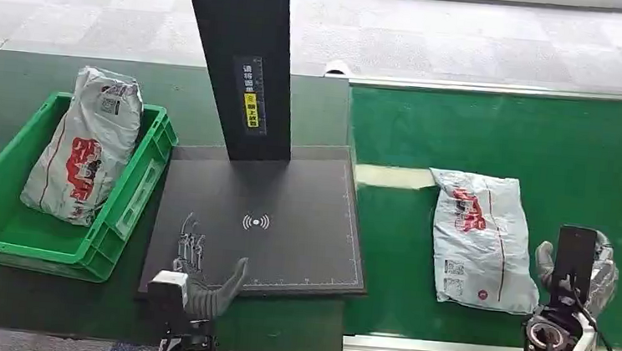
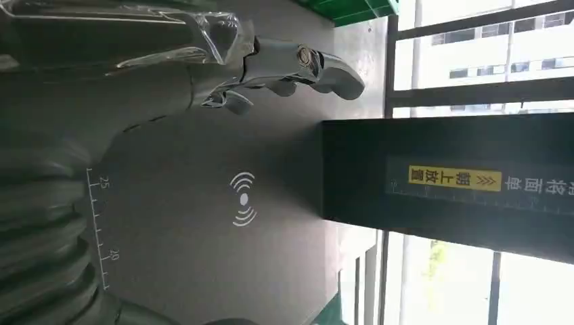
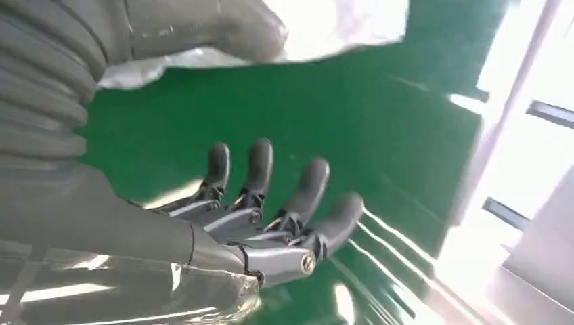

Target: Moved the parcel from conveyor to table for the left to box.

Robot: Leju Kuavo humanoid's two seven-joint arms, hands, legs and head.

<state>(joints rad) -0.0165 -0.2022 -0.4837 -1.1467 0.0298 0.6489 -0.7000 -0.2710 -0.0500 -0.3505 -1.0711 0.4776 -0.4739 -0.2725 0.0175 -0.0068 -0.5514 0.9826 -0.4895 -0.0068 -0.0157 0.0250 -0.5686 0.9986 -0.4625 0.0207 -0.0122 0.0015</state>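
R wrist: right hand (image 3: 271, 223) empty beside parcel (image 1: 480, 237).

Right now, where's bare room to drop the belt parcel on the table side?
The black scan pad is bare between the black post and the left hand at its near edge. The green crate left of it is mostly filled by a bagged parcel. The belt parcel lies on the green conveyor beside the right hand.
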